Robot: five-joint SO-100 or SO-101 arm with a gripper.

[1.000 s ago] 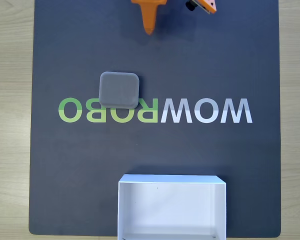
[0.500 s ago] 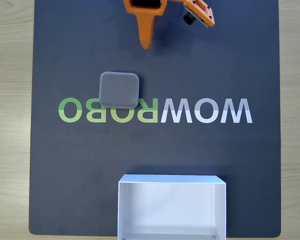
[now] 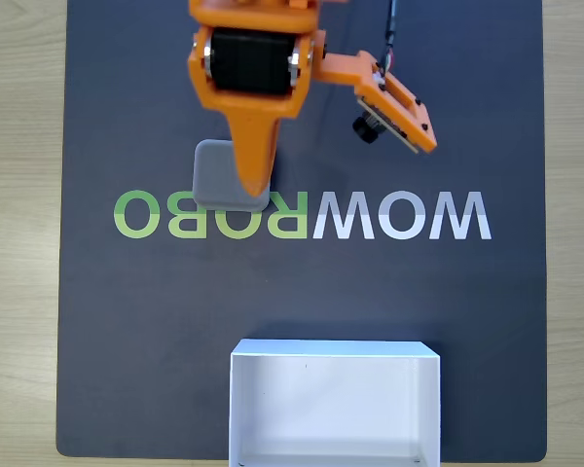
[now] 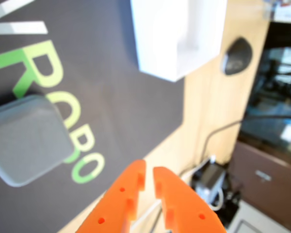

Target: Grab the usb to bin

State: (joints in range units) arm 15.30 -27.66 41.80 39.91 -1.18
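Observation:
The usb [image 3: 214, 175] is a flat grey square lying on the dark mat, on the green "ROBO" letters. In the fixed view my orange gripper [image 3: 253, 188] reaches in from the top edge, and its pointed tip overlaps the usb's right half. The wrist view shows the usb [image 4: 26, 138] at the left, apart from my gripper [image 4: 149, 170], whose fingertips [image 4: 136, 177] stand almost together with nothing between them. The bin [image 3: 336, 409], a white shallow box, sits at the mat's bottom edge with a bare floor. In the wrist view the bin [image 4: 174, 34] is at the top.
The dark mat [image 3: 448, 311] with "WOWROBO" lettering lies on a wooden table [image 3: 19, 243]. The arm's camera bracket [image 3: 394, 107] sticks out to the right of the gripper. In the wrist view a dark mouse [image 4: 236, 56] and cables lie on the wood beyond the mat.
The arm has come down from the top edge of the fixed view until its fingertip is over the usb. Neither the usb nor the bin has moved.

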